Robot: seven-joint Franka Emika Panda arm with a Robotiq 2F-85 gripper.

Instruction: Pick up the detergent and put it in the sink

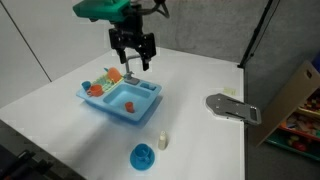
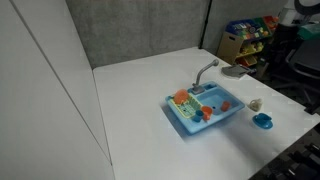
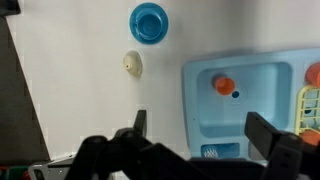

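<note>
The detergent (image 1: pixel 162 142) is a tiny cream-white bottle standing on the white table, near the front edge. It also shows in an exterior view (image 2: pixel 256 105) and in the wrist view (image 3: pixel 133 64). The light-blue toy sink (image 1: pixel 140 108) with a grey faucet (image 1: pixel 112 76) sits mid-table; it shows too in an exterior view (image 2: pixel 226 113) and the wrist view (image 3: pixel 200 100). My gripper (image 1: pixel 133 58) hangs open and empty high above the sink's far side. In the wrist view its fingertips (image 3: pixel 200 128) spread wide over the sink's edge, well apart from the bottle.
A small round blue dish (image 1: pixel 143 156) lies next to the detergent, also in the wrist view (image 3: pixel 149 21). Orange items sit in the sink (image 1: pixel 97 89). A grey flat object (image 1: pixel 232 107) lies at the table's side. A cardboard box with toys (image 1: pixel 298 105) stands beyond.
</note>
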